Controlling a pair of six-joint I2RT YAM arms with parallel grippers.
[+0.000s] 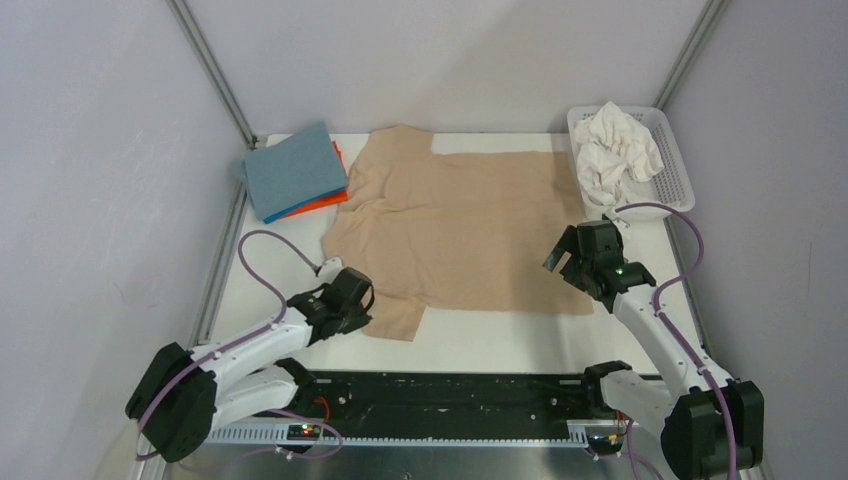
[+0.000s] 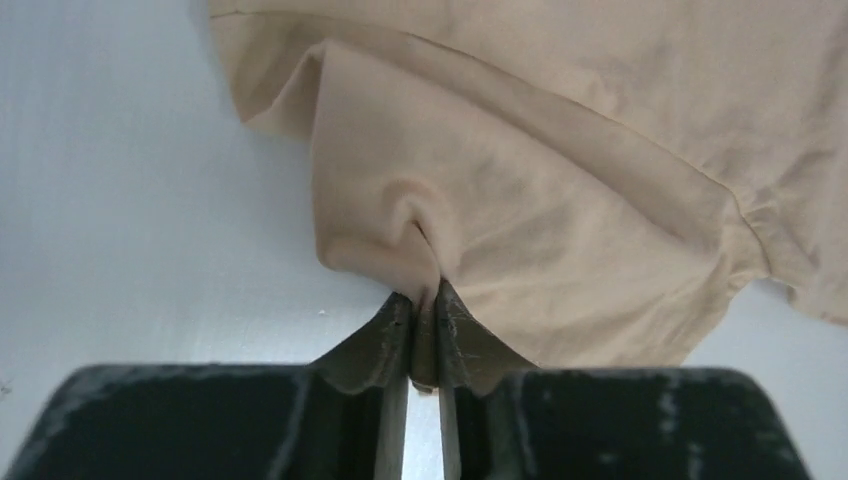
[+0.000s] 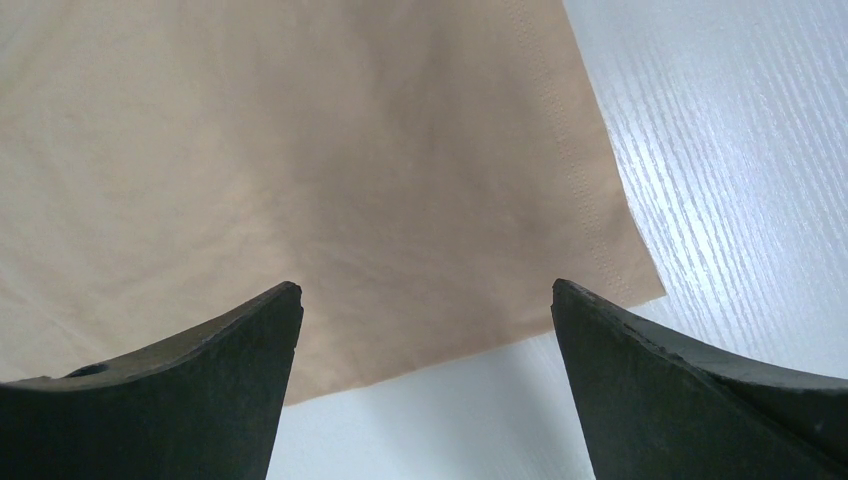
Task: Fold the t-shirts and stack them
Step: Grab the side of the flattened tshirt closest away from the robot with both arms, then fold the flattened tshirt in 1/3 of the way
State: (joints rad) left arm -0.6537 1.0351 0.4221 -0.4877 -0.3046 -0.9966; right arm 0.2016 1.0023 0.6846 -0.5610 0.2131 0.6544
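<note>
Left gripper (image 2: 425, 335) is pinched tight on the sleeve (image 2: 500, 230) of the tan t-shirt (image 1: 470, 220) — spread flat mid-frame — probably to fold it inward. Right gripper (image 3: 428, 330) gapes wide, empty, above the hem corner (image 3: 610, 260), poised to grab.
</note>
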